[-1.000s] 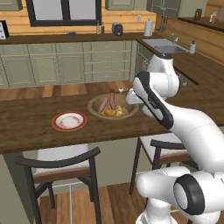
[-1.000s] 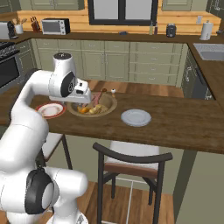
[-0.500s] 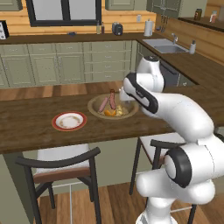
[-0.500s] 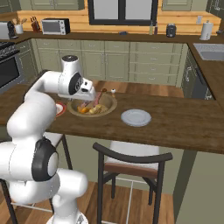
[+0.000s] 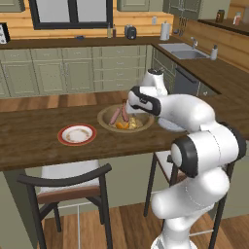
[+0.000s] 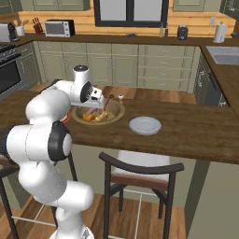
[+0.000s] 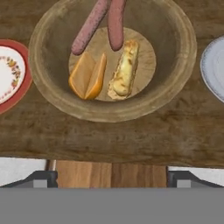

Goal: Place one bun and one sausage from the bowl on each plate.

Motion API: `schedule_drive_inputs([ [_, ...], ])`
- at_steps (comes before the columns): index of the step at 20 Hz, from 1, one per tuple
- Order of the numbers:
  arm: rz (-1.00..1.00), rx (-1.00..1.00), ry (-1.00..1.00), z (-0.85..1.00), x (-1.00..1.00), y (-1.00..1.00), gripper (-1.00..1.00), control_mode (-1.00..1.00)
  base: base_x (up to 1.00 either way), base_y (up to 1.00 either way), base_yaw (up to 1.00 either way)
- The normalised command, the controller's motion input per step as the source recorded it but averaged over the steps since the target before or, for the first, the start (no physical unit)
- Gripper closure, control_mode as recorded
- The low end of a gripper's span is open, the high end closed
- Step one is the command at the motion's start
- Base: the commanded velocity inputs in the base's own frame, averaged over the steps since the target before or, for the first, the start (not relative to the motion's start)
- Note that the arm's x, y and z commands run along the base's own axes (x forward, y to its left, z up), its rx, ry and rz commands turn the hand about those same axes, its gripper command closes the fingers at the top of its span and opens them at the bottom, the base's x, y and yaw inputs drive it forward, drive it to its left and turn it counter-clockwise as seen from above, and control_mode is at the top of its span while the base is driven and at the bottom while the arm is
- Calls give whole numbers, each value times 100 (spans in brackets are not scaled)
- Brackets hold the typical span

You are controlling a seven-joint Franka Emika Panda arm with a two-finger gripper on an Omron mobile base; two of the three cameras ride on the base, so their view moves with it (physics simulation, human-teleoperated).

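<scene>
The tan wooden bowl [image 7: 175, 83] lies right under my hand. It holds two reddish sausages [image 7: 116, 22] side by side at its far side, an orange bun [image 7: 87, 76] and a yellowish toasted bun [image 7: 123, 72]. The red-rimmed plate [image 7: 8, 72] lies left of the bowl and the pale grey plate [image 7: 214, 68] to its right. My gripper [image 7: 112, 177] hovers above the bowl's near edge, open wide, with nothing between its fingertips [image 7: 41, 177]. From the base, the bowl [image 5: 109, 121] [image 6: 114, 114], the red-rimmed plate [image 5: 77, 134] and the grey plate [image 6: 145, 125] sit on the wooden counter.
The counter's front edge [image 5: 73, 163] has a dark chair [image 5: 68, 187] tucked below it, and another chair [image 6: 140, 175] stands under the grey plate. A small shaker [image 6: 121, 97] stands behind the bowl. My arm's links [image 5: 194, 112] hang over the counter's right part.
My arm has swung and folded round, with the elbow now nearer the base. The hand stays over the bowl, shifted slightly forward. The food, bowl and plates have not moved.
</scene>
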Motion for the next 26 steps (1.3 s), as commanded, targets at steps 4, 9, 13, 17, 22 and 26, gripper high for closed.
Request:
schedule_drive_inputs([
  [4,0,-2,2,-38,71,0,-100,-100,0,0,0],
  [9,0,0,1,-31,76,0,-100,-100,0,0,0],
  [13,0,0,3,-28,76,5,-100,-100,0,0,0],
  [17,0,0,4,-32,63,14,-100,-100,0,0,0],
  [22,0,0,3,-31,59,7,-100,-100,0,0,0],
  [26,0,0,2,-29,56,0,-100,-100,0,0,0],
])
